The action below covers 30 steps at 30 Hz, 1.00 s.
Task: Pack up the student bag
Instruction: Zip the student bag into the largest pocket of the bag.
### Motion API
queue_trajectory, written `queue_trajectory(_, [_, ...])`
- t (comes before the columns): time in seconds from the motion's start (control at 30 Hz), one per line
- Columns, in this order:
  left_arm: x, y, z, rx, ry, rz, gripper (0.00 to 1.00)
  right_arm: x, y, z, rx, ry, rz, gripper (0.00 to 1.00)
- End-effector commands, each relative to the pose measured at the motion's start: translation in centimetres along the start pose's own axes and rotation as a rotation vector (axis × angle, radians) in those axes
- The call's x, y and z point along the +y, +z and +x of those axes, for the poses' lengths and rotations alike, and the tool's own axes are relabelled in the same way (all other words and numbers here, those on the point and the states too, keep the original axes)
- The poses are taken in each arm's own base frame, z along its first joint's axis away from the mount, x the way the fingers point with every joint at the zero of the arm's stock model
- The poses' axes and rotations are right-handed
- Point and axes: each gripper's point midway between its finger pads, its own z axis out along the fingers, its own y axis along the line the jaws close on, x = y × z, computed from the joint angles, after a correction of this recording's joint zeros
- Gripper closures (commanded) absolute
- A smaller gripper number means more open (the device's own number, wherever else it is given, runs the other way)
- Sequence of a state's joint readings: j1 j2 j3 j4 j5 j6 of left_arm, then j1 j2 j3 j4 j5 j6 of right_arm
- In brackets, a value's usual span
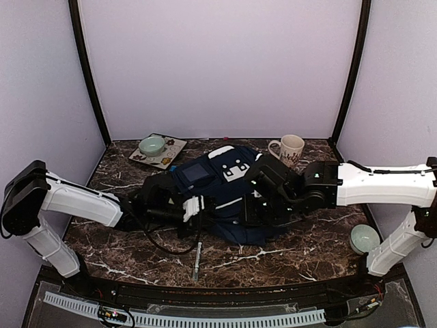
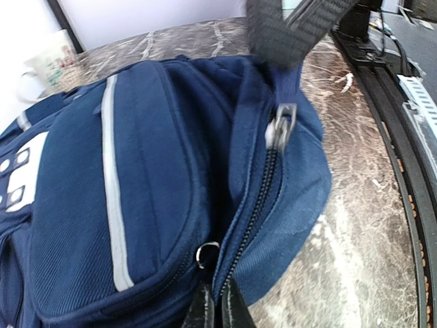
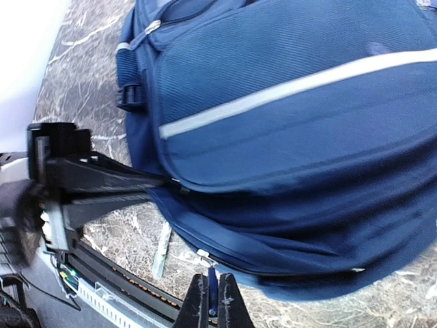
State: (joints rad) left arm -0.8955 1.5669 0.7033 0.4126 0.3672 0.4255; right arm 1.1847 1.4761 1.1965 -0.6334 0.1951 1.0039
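Observation:
The student bag (image 1: 218, 179) is a navy backpack with a white stripe, lying flat in the middle of the table. My left gripper (image 2: 217, 309) is shut on the bag's fabric edge beside the main zipper (image 2: 263, 198); in the top view the left gripper (image 1: 203, 207) sits at the bag's left side. My right gripper (image 3: 212, 301) is shut on the blue zipper pull (image 3: 214, 287), just below the metal slider (image 3: 205, 257) at the bag's near edge. From above, the right gripper (image 1: 246, 213) hangs over the bag's front right part. The zipper looks closed between the two grippers.
A pen (image 1: 198, 260) lies on the marble near the front edge, left of the pull. A mug (image 1: 290, 149) stands behind the bag, a tray (image 1: 171, 158) with a green bowl (image 1: 151, 145) sits back left, and another bowl (image 1: 364, 238) sits near the right arm's base.

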Motion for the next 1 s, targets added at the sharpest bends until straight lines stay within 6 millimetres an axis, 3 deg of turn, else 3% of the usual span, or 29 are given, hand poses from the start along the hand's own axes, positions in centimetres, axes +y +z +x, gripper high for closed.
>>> queue_trajectory(0.0, [3.4,-3.0,-0.8,-0.027,-0.05,-0.175,1.0,-3.1,-1.4,0.4,-0.022,0.035,0.111,1.0])
queue_trajectory(0.27, [3.7,-5.2,0.4,-0.001,-0.066,-0.233,1.0,-5.9,-2.7,0.3,-0.06,0.072,0.212,1.0])
queue_trajectory(0.53, [3.7,-6.4,0.6,0.0,-0.087,-0.258,1.0,-7.3,-3.4,-0.6,-0.108,0.102,0.272,1.0])
queue_trajectory(0.83, [3.7,-8.1,-0.3,-0.019,-0.118,-0.278,1.0,-3.8,-2.9,-2.4,-0.13,0.077,0.162,1.0])
queue_trajectory(0.97, [4.1,-9.5,-1.2,-0.035,-0.128,-0.318,0.99,-3.6,-2.1,-2.7,-0.12,0.098,0.161,1.0])
